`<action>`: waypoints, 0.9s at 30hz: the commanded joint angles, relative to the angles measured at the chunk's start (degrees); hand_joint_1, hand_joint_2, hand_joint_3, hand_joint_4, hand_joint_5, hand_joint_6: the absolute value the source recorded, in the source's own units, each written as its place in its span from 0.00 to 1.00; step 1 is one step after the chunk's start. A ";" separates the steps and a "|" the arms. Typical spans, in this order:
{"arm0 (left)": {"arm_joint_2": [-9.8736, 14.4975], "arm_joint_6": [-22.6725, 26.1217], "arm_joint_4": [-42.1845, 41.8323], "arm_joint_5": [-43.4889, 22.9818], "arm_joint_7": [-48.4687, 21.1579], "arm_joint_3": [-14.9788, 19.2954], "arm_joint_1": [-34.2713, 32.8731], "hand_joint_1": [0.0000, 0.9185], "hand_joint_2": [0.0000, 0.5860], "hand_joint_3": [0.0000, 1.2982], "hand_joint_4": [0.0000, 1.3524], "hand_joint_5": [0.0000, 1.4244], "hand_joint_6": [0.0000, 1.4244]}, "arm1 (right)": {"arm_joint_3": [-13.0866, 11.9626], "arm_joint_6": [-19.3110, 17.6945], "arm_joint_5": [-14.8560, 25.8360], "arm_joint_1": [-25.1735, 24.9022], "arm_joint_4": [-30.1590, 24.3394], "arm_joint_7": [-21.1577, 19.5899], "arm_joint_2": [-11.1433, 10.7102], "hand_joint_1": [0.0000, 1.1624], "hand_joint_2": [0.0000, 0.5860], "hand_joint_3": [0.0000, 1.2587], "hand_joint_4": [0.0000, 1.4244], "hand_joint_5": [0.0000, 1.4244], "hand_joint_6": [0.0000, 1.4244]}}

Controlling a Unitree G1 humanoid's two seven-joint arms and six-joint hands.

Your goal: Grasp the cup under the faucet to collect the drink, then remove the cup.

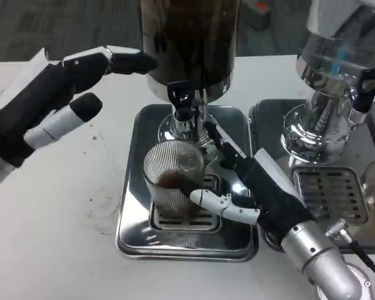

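Note:
A clear ribbed cup stands on the drip grate of the steel tray, right under the black faucet of the dark drink dispenser. A little dark liquid lies in the cup's bottom. My right hand is open around the cup from its right side, thumb across the front, other fingers behind it. My left hand hovers open at the upper left, fingertips pointing toward the dispenser body, holding nothing.
A second dispenser with a chrome base stands at the right on its own tray with a drip grate. Bare white table spreads to the left and front of the tray.

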 commanded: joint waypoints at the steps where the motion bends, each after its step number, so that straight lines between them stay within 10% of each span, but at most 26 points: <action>1: -0.17 0.70 0.70 -0.52 1.11 1.13 2.00 0.00 0.18 0.29 0.21 0.19 0.16 | 0.08 -1.26 0.41 -0.71 1.04 0.43 -0.10 0.45 0.36 0.00 0.00 0.00 0.06; 27: 0.42 3.20 0.98 0.40 3.26 2.57 8.52 0.00 0.23 0.35 0.27 0.22 0.18 | 3.71 5.17 -5.53 -2.42 1.09 0.34 -0.48 0.55 0.31 0.00 0.00 0.00 0.03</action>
